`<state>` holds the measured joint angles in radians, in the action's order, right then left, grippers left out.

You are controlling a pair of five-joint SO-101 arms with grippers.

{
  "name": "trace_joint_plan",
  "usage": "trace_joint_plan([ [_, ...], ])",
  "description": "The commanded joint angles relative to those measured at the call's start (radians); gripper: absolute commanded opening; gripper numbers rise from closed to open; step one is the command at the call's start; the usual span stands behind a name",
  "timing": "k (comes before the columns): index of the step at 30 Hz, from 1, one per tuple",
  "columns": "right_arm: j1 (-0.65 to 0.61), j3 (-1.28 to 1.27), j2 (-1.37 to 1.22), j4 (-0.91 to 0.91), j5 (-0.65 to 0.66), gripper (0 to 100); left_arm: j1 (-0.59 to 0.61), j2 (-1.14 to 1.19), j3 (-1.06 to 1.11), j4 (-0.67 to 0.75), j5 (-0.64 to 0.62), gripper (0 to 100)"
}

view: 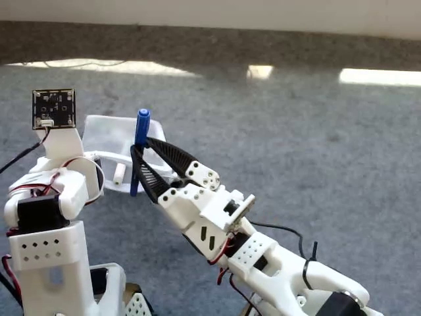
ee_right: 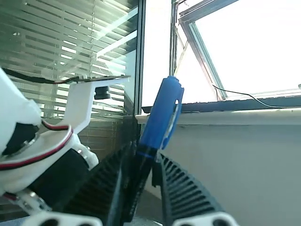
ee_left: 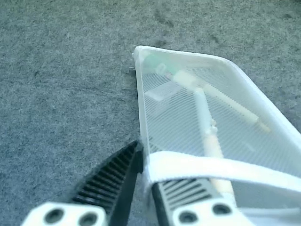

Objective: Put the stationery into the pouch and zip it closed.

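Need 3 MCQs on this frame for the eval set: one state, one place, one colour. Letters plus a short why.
1. The left hand is:
A. open in the air
B. shut on the rim of the white mesh pouch
C. shut on a pen

2. The blue plastic pen is:
A. inside the pouch
B. flat on the floor
C. clamped in the right hand, roughly upright

3. The ribbed fingers of both hands are:
A. black
B. white
C. orange

Key:
1 B: the left wrist view shows its fingers either side of the pouch's edge.
2 C: the right wrist view shows the pen between the fingers, cap up.
3 A: the fingers are dark against the white arm bodies in every view.
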<state>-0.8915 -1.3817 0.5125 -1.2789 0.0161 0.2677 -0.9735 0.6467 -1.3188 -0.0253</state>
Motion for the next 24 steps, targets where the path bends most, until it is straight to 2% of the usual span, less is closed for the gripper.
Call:
trace_joint_plan([
  [1,0.024,0.016,0.067,-0.059,-0.002,0.5,-0.012,-0.018,-0.05,0.0,-0.006,1],
  [6,0.021,0.019,0.128,-0.058,0.002,0.5,-0.012,-0.018,-0.05,-0.002,-0.006,1],
  [10,0.002,0.074,0.122,-0.056,0.117,0.5,-0.012,-0.018,-0.035,0.003,-0.006,1],
  [13,-0.027,0.119,0.081,-0.024,0.172,0.5,-0.012,-0.018,-0.033,0.003,-0.005,1],
  [19,-0.036,0.171,-0.071,-0.024,0.175,0.5,-0.012,-0.018,-0.035,0.0,-0.005,1],
  [24,-0.036,0.176,-0.199,-0.162,0.181,0.5,-0.012,-0.018,-0.035,0.0,-0.005,1],
])
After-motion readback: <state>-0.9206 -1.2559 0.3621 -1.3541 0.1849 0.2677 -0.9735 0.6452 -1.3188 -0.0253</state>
